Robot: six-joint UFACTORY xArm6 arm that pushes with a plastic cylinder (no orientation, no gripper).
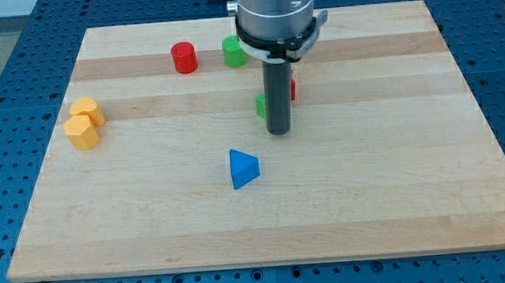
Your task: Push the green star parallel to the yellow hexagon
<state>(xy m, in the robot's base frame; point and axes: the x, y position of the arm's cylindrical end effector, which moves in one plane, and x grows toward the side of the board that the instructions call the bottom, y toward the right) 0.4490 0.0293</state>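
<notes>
My tip [278,132] rests on the table [396,194], just beside a part-hidden green block [260,106]; no claw shows.

Your tip [278,132] sits mid-board [397,203], touching or just beside the green block [260,106] on its left; a red block [292,89] peeks out right of the rod. The triangle [243,168] lies below-left. The red cylinder [184,58] and green cylinder [234,51] stand side by side near the top. Two yellow blocks [84,122] touch at far left.
</notes>
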